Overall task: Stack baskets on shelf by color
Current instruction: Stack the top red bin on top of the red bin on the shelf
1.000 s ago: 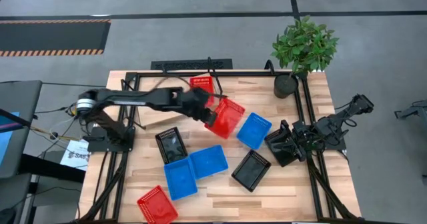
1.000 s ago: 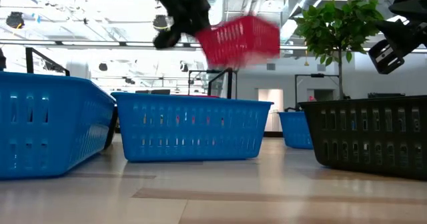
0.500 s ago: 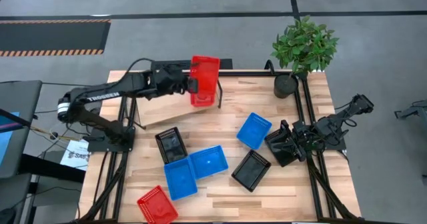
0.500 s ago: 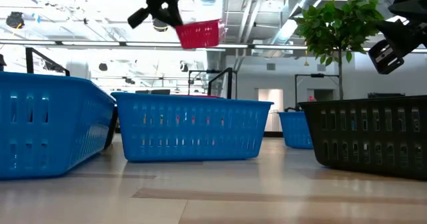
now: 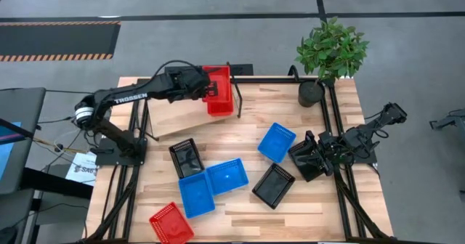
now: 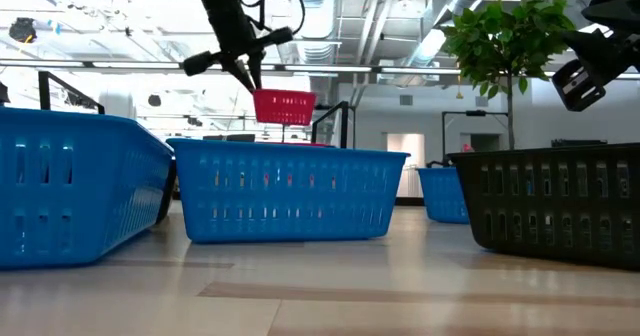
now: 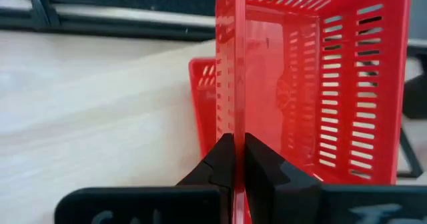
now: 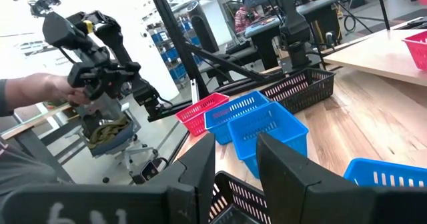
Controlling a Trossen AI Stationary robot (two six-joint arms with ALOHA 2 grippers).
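My left gripper [image 5: 206, 90] [image 7: 235, 159] is at the table's far edge, shut on a red basket [image 5: 221, 91] [image 6: 284, 107] above the right end of the tilted plywood shelf [image 5: 174, 117]. A second red basket [image 7: 203, 97] sits on the shelf just under the held one. Whether the two touch, I cannot tell. My right gripper [image 5: 306, 157] [image 8: 235, 144] waits open at the table's right edge, over the rim of a black basket. My left gripper pinches the red basket's long left wall [image 7: 235, 117], at its rim, with one finger inside the basket and one outside. The fingers slant down from the table's left. The basket stays upright with its opening up, held over the second red basket.
On the tabletop lie a black basket [image 5: 187, 157], two blue baskets [image 5: 195, 193] [image 5: 227, 175], another blue one [image 5: 277, 142], a black one [image 5: 273, 184] and a red one [image 5: 171, 224]. A potted plant [image 5: 330, 51] stands at the far right corner.
My left gripper carried the red basket from above the table's middle toward the far edge and to the left, then lowered it over the shelf. The basket was tilted a second ago and is now upright. The gripper stayed shut on it.
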